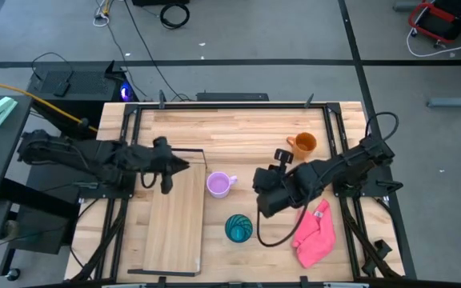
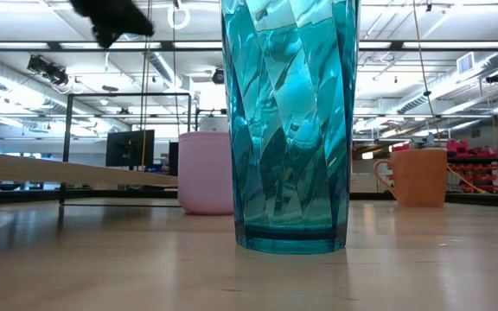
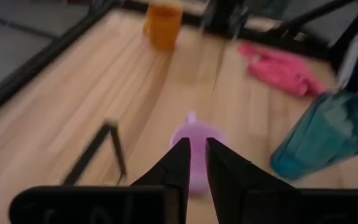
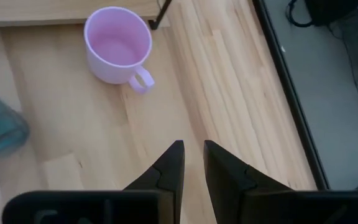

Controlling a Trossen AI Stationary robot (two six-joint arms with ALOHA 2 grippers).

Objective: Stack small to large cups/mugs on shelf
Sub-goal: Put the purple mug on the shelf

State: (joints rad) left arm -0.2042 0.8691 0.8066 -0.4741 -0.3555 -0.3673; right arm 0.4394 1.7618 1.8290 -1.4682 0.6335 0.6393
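Shelf (image 1: 173,216) lies flat on the table's (image 1: 246,128) left half, its black wire frame at the far end, with no cup on it. Beside its right edge stand the teal cup (image 1: 239,228) nearest the front, the lilac mug (image 1: 218,185) just right of the frame, and the orange mug (image 1: 303,144) farther back, all well apart. Left gripper (image 1: 166,166) hangs over the shelf's far end, fingers (image 3: 182,165) narrowly parted and empty; right gripper (image 1: 262,190) hovers between lilac mug and pink cloth (image 1: 314,234), fingers likewise narrow, holding nothing.
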